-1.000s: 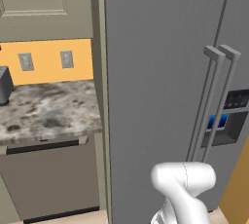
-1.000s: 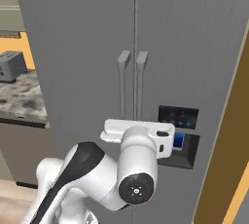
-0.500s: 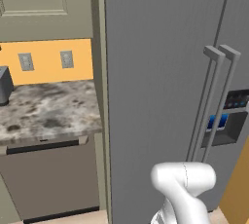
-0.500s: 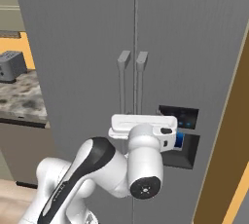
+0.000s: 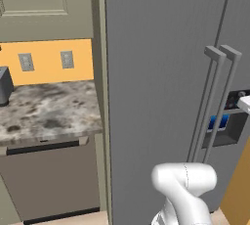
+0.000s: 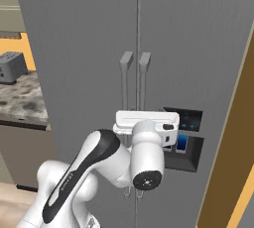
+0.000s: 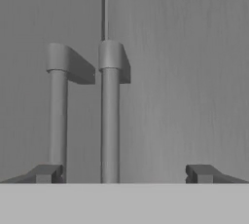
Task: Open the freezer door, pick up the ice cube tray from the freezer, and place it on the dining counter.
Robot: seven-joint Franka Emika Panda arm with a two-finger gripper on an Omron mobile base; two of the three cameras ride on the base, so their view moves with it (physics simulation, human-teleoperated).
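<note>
The tall grey freezer (image 5: 161, 72) stands shut, with two vertical bar handles side by side at the seam between its doors (image 6: 139, 33). I cannot tell which panel is the freezer door. In the hand view my gripper (image 7: 125, 174) is open, facing the doors close up. The right handle (image 7: 110, 121) lies between the fingertips, and the left handle (image 7: 57, 121) rises just above the left fingertip (image 7: 48, 173). In the right base view my white hand (image 6: 146, 122) hovers before the handles (image 6: 134, 78), below their top brackets. The ice cube tray is hidden and the dining counter is out of view.
A dark dispenser panel (image 6: 186, 138) sits on the right door beside my hand. To the left are a marble top (image 5: 49, 109) over beige cabinets, a toaster (image 6: 12, 67) and a dishwasher front (image 5: 49, 180). A wooden panel (image 6: 233, 147) borders the fridge on the right.
My hand has risen a little and shifted right in front of the handles. The doors stay shut and the base has not moved.
</note>
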